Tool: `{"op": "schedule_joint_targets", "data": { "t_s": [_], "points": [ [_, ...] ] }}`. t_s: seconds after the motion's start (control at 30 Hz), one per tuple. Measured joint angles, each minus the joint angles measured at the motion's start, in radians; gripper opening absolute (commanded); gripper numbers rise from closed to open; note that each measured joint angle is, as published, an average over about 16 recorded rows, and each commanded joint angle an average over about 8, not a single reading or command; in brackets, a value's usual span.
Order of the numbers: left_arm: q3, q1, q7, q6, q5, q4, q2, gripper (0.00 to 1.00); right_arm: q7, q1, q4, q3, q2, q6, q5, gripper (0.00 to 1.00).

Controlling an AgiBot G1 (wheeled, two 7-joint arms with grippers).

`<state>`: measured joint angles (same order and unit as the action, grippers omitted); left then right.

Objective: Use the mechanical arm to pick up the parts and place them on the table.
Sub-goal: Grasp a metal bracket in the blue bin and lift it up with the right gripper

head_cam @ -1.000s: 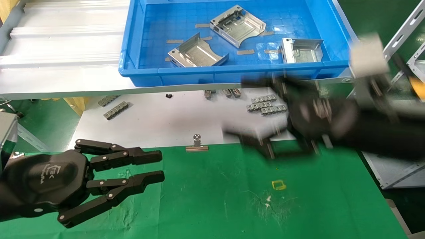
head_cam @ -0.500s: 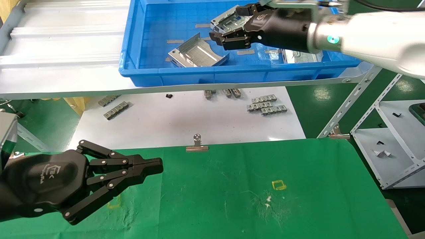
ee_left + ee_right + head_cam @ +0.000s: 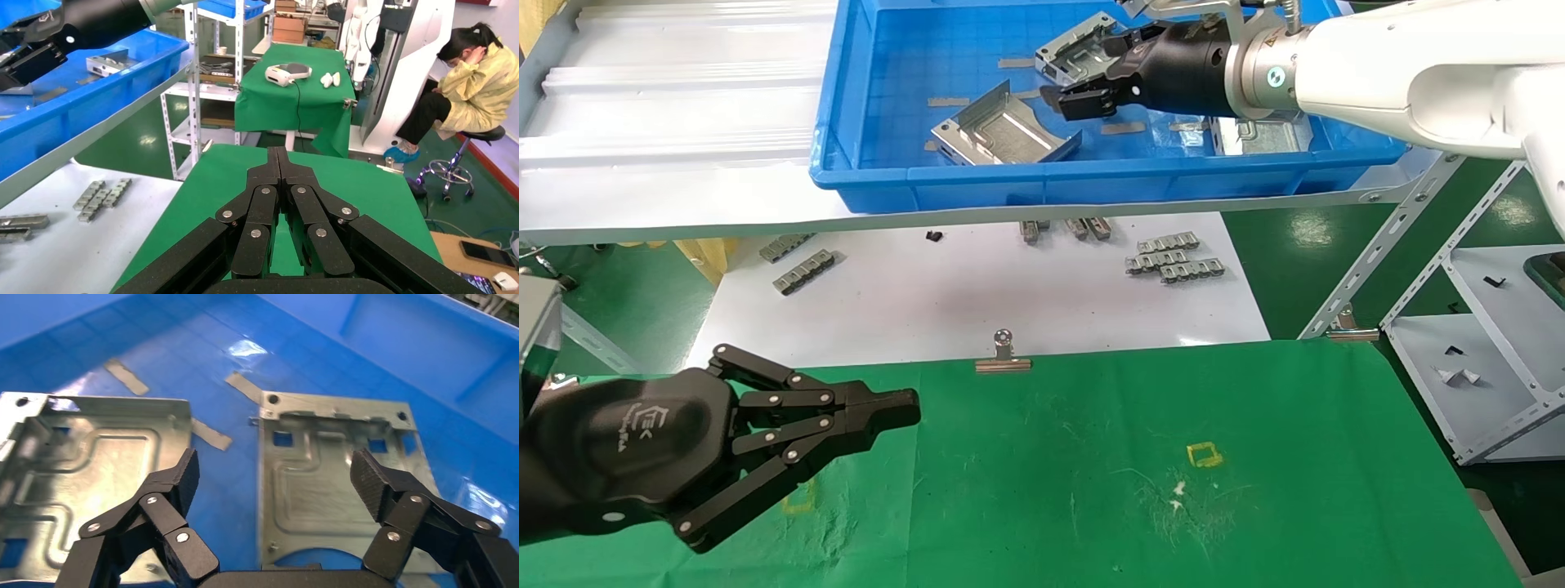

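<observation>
The right gripper (image 3: pixel 1083 86) is held with fingers spread wide, empty, over a silver part (image 3: pixel 330 478) lying flat in the blue bin (image 3: pixel 862 175) beside a second part (image 3: pixel 79 471), while the left gripper (image 3: pixel 903 407) is parked, fingers pressed together, above the green table (image 3: pixel 1254 490).

left gripper (image 3: pixel 277 153): fingers (image 3: pixel 262 208) pressed together | over green table (image 3: pixel 379 184) | blue bin (image 3: pixel 92 92) nearby

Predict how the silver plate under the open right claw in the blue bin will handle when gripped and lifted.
The plate is probably stiff: embossed grooves and bent-up walls. Its shiny metal may slip between the right claw pads. Thin sheet, likely light.
</observation>
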<state>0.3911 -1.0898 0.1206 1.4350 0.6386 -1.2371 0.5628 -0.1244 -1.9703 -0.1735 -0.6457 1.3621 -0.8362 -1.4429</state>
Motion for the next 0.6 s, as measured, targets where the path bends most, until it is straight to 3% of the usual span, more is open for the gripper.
{"op": "schedule_joint_targets", "data": {
  "t_s": [0.6],
  "points": [
    [0.0,0.0,0.0,0.0,0.0,0.0,0.0,0.0,-0.122,0.025,-0.072,-0.118,0.004,0.059,0.028,0.0]
  ]
}}
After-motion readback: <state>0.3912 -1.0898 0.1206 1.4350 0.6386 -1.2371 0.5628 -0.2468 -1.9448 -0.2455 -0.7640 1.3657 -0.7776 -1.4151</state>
